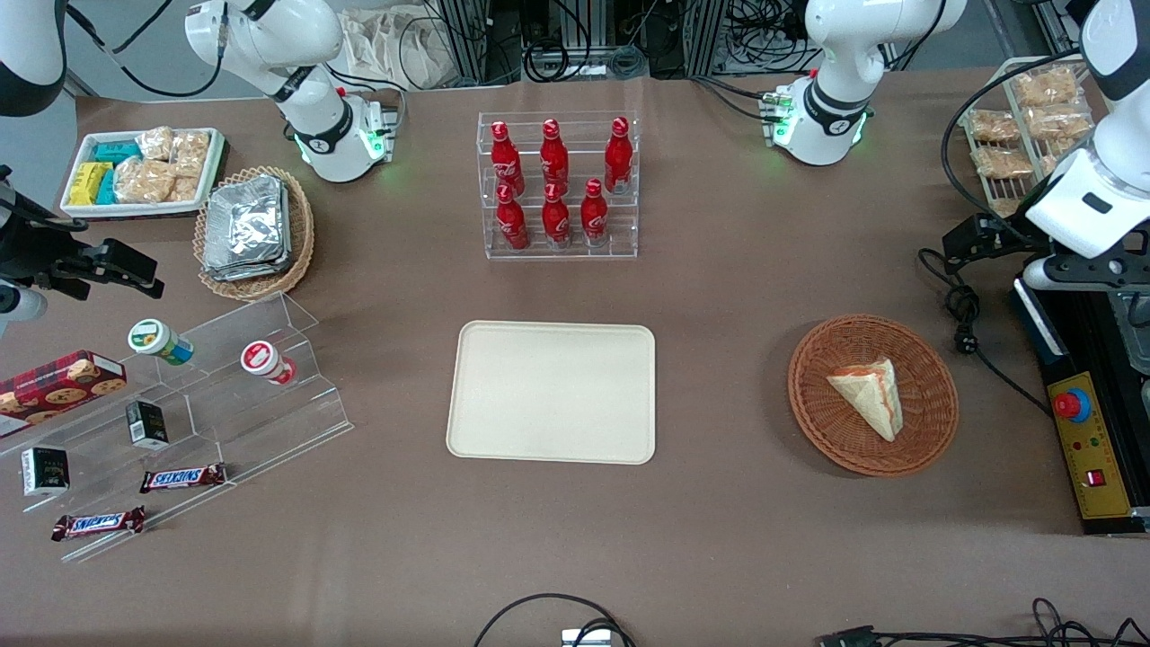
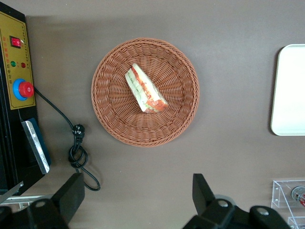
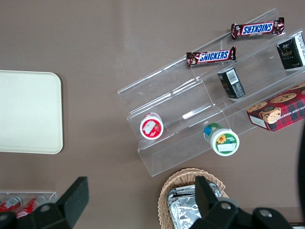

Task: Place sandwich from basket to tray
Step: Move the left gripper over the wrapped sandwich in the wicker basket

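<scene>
Pale bread wedge, the sandwich [image 2: 146,89], lies near the middle of the basket [image 2: 114,129]. Judged light, soft, easily crushed: pinch gently across the flat bread faces, not the filling edge. Gripper [image 2: 138,198] hangs high above the table beside the basket, fingers spread wide, empty. Wrist view shows the filling stripes; front view shows the whole tray [image 1: 503,431]

Lighting is bright, even and overhead, the basket [image 1: 872,394] beneath the open-fingered gripper [image 2: 138,200] casting only a soft, short shadow on the matte table [image 1: 719,296], with all views sharp and free of glare.
</scene>
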Motion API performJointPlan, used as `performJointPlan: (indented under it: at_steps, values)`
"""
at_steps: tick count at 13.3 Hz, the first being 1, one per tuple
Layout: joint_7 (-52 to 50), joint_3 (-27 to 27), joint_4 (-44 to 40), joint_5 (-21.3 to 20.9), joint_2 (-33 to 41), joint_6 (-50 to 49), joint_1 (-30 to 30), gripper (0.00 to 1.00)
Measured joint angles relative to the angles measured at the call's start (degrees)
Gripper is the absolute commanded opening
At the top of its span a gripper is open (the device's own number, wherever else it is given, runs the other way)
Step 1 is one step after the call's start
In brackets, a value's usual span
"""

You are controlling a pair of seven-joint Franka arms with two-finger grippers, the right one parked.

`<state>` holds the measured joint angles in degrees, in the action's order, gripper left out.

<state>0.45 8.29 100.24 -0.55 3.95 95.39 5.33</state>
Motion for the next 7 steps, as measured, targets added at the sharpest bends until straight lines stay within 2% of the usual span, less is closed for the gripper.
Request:
performJointPlan:
  at_steps: [4, 7]
  values:
    - [-0.51, 0.06, 0.03, -0.41, -0.24, 0.04, -0.02, 1.0]
    - [-13.11, 0.32, 0.43, -0.37, -1.82, 0.74, -0.07, 1.0]
